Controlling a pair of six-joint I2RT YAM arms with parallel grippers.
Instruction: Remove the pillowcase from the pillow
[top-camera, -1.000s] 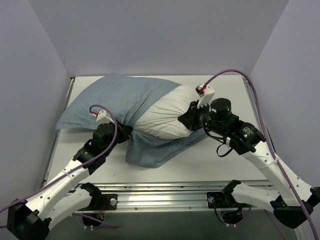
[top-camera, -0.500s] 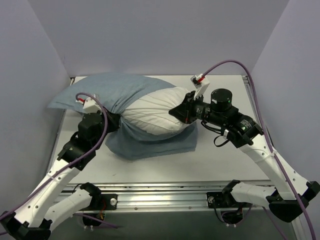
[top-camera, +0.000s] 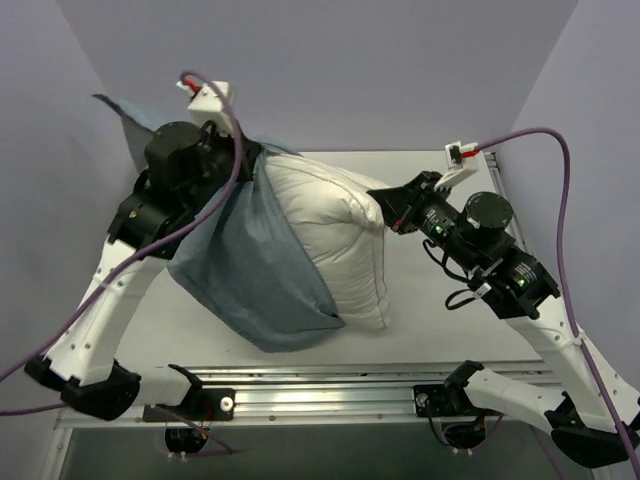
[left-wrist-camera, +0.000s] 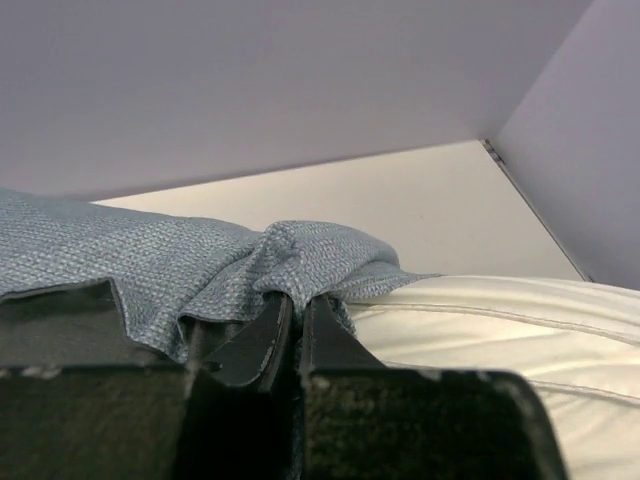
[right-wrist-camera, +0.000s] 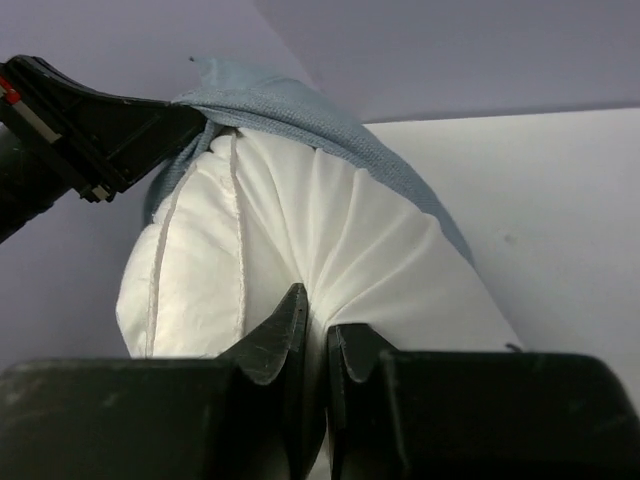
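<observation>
The pillowcase (top-camera: 245, 260), blue-grey side out, hangs in a loose sack from my left gripper (top-camera: 243, 160), which is raised high at the back left and shut on a bunched fold of it (left-wrist-camera: 300, 262). The white pillow (top-camera: 335, 235) stands half out of the case, tilted, its lower corner near the table's front edge. My right gripper (top-camera: 385, 212) is shut on a pinch of the pillow's white fabric (right-wrist-camera: 330, 270) at its right side. No stripes of the pillowcase show.
The white table (top-camera: 440, 330) is walled by pale panels at the back and both sides. A metal rail (top-camera: 330, 385) runs along the near edge. Purple cables loop over both arms.
My left gripper has lifted far up and back with the pillowcase. The case has slid off about half of the pillow. My right gripper has moved up, holding the pillow.
</observation>
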